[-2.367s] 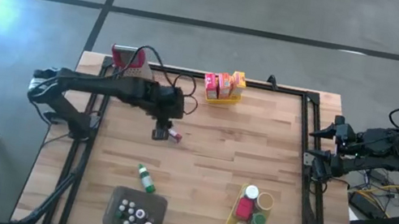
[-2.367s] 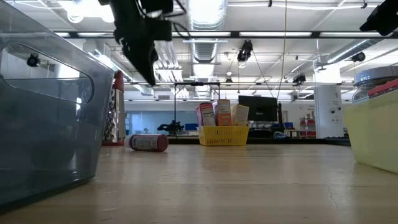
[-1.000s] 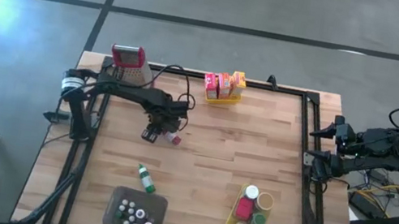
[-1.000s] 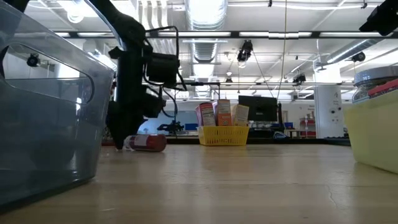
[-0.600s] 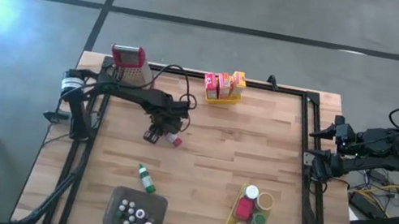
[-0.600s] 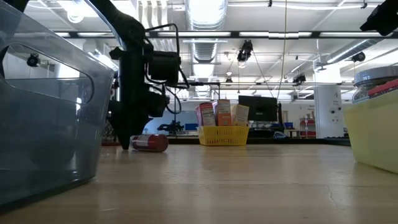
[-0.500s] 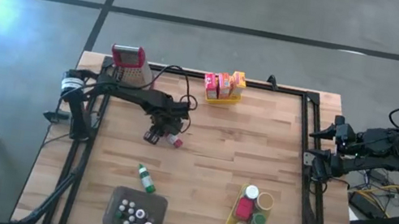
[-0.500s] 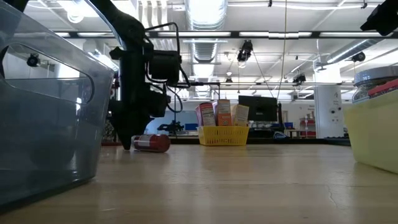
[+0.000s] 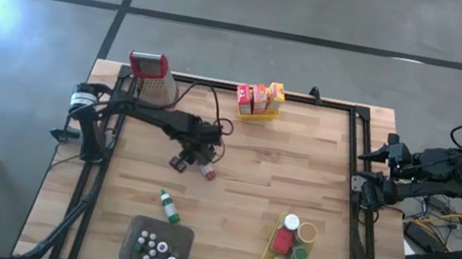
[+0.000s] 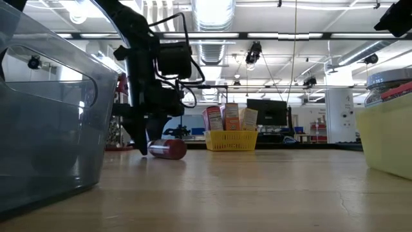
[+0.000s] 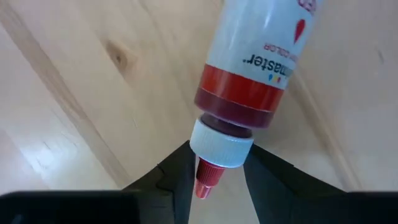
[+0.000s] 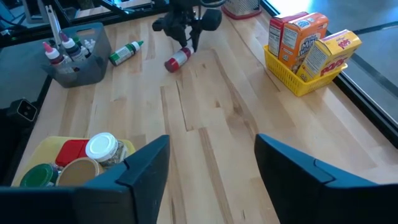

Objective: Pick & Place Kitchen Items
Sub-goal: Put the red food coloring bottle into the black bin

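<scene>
I'm seeing a red bottle [image 9: 205, 171] lying on its side mid-table, white collar, red tip | green-capped bottle [image 9: 167, 205] lying flat nearer the front | small bottles [image 9: 154, 247] standing in the grey tray | boxes [image 9: 258, 98] standing in the far basket | jars [image 9: 293, 237] sitting in the near basket

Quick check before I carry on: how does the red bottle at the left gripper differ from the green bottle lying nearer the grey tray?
The red bottle has a red tip and red contents; the green bottle is green with a green cap. The red bottle's white collar and tip sit between the fingers of the left gripper, while the green bottle lies untouched, apart from both arms. The green bottle lies closer to the grey tray. Both lie on their sides on the table.
</scene>
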Action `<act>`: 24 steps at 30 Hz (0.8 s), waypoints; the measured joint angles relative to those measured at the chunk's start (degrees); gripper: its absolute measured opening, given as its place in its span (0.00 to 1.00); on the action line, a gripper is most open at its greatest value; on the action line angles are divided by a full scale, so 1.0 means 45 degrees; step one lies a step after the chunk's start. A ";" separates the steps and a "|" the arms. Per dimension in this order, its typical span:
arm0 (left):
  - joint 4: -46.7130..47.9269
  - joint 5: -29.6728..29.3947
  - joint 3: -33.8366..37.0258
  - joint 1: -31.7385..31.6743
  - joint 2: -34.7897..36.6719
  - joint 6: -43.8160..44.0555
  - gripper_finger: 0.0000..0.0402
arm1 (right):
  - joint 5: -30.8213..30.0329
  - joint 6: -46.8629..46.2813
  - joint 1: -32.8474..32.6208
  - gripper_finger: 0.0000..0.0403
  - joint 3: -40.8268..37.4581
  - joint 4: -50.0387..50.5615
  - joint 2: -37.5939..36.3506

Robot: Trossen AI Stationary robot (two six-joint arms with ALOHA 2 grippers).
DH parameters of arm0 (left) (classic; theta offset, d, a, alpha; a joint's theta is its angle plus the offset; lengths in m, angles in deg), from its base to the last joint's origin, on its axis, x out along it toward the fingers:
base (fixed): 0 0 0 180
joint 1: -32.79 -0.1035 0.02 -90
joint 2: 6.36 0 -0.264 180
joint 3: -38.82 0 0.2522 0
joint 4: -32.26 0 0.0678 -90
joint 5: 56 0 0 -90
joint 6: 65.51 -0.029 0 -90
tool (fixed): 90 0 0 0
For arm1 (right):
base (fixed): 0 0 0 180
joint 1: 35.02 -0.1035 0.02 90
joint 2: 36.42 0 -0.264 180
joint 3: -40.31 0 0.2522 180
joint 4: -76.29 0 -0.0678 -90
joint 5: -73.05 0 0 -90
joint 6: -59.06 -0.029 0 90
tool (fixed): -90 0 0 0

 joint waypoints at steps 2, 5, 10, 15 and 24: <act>-0.0200 -0.0439 0.0000 0.0042 0.0005 0.0057 0.34 | 0.0000 0.0000 0.0000 0.56 0.0000 0.0000 0.0000; -0.0215 -0.1110 0.0000 0.0022 0.0005 0.0380 0.34 | 0.0004 0.0000 0.0000 0.55 0.0000 0.0000 0.0000; -0.0236 -0.0348 0.0000 0.0078 0.0005 0.0331 0.34 | 0.0004 0.0000 0.0000 0.55 0.0000 0.0000 0.0000; -0.0356 -0.0013 0.0000 0.0125 0.0005 0.0322 0.34 | 0.0004 0.0000 0.0000 0.58 0.0000 0.0000 0.0000; -0.0679 0.0869 0.0000 0.0420 0.0005 0.0166 0.30 | 0.0004 0.0000 0.0000 0.66 0.0000 0.0000 0.0000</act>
